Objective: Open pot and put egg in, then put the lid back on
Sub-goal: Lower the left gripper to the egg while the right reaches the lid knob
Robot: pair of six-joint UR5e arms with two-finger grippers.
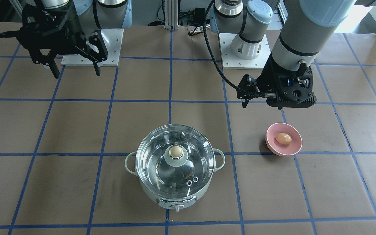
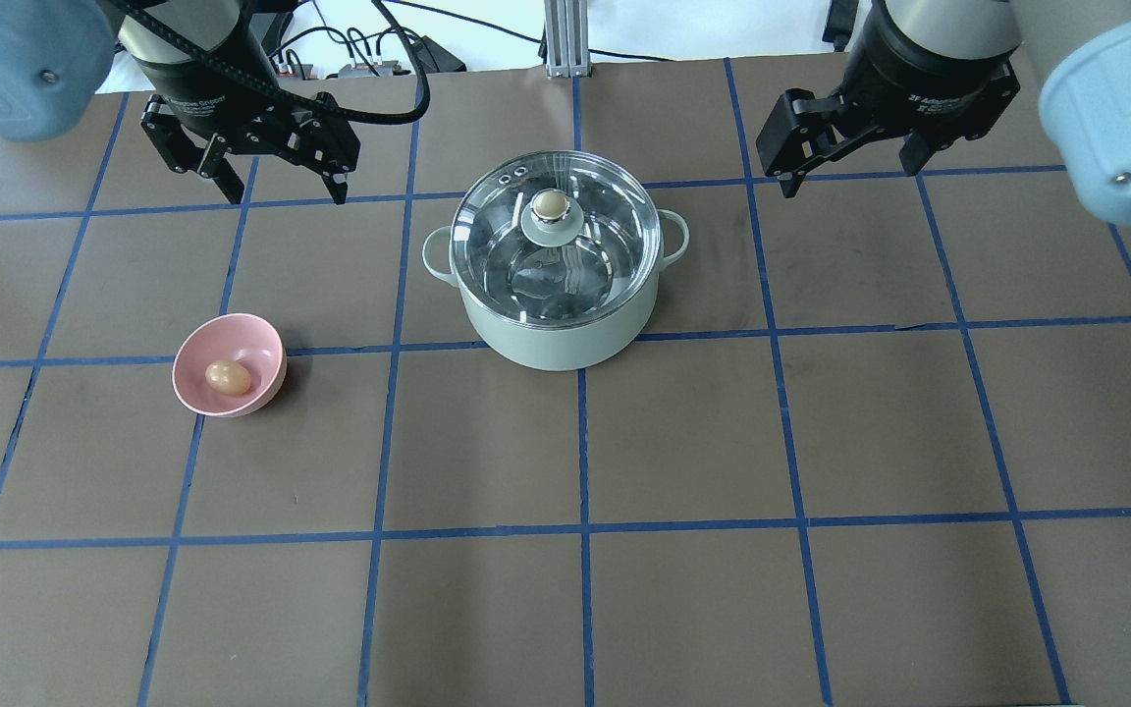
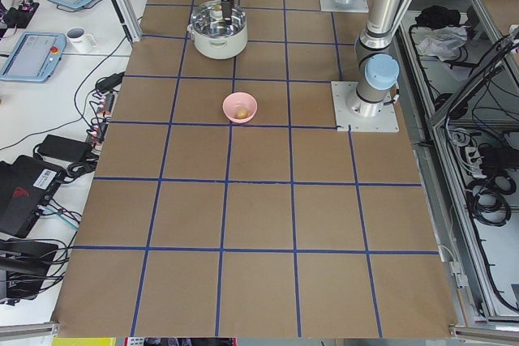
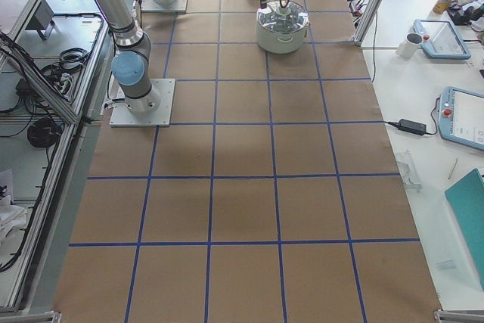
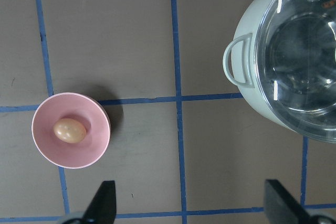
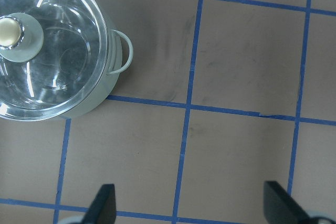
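The mint-green pot [image 2: 556, 339] stands mid-table with the glass lid [image 2: 507, 236] on it, and it also shows in the front view [image 1: 175, 195]. The lid [image 1: 157, 160] carries a beige knob [image 1: 176, 151]. The tan egg [image 2: 228, 377] lies in a small pink bowl [image 2: 253, 339]; it also shows in the front view [image 1: 283, 138] and the left wrist view [image 5: 70, 130]. My left gripper [image 2: 281, 187] hangs open and empty above the table behind the bowl. My right gripper [image 2: 850, 175] hangs open and empty, off to the pot's right. Neither touches anything.
The table is brown paper with a blue tape grid [image 2: 580, 442]. The arm base plates [image 1: 240, 49] sit at the robot's edge. The left wrist view shows the pot's loop handle [image 5: 236, 59] to the right of the bowl [image 5: 94, 148].
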